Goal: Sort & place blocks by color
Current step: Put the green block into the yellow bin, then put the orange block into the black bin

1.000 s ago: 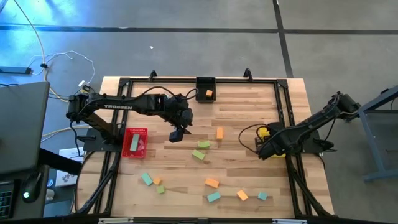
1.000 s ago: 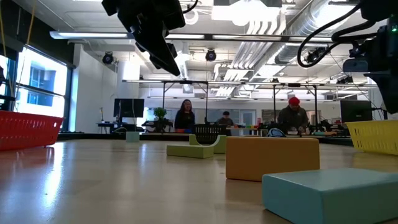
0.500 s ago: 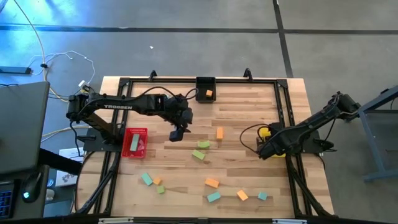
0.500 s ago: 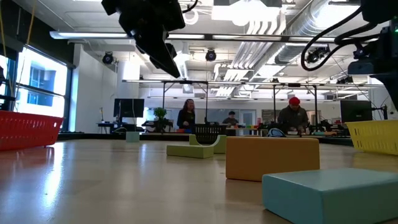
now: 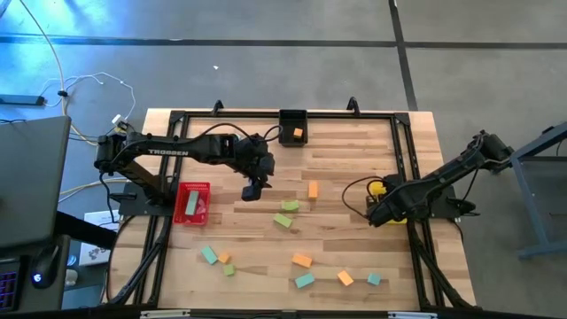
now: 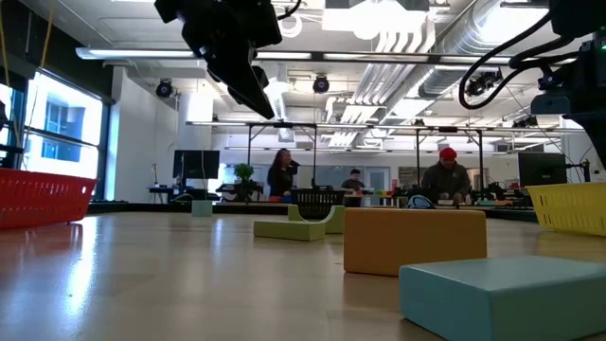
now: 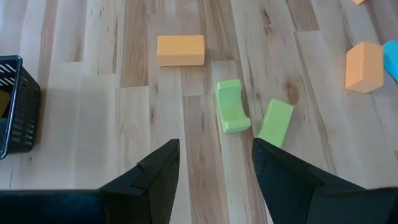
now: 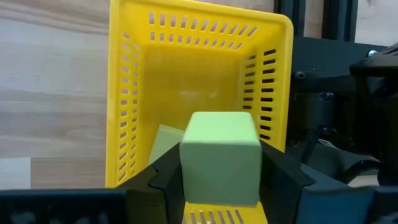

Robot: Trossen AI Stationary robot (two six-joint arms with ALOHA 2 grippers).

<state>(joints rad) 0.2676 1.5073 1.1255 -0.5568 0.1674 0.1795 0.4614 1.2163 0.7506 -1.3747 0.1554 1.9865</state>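
**Sorting blocks: right arm over the yellow bin**

Hanging above the yellow bin at the table's right edge, the right gripper had a yellow-green block between its fingers; the block sat in contact with both of them, directly over the bin's open top. A second yellow-green block lay inside the bin against its wall.

The left gripper hovered above the middle of the table with its fingers spread apart and nothing between them. Ahead of it on the wood lay a curved yellow-green piece and a plain yellow-green block just beside it, and farther off an orange block. Another orange block lay well apart from these.

Seen from above, the red bin stood near the left arm's base with a teal block in it, and the black bin at the table's far edge held an orange block. More blocks were scattered along the near side: a teal one with a small orange and a small green piece close by, an orange one, a teal one, an orange one and a small teal one.

In the low view, people were in the room beyond the table.
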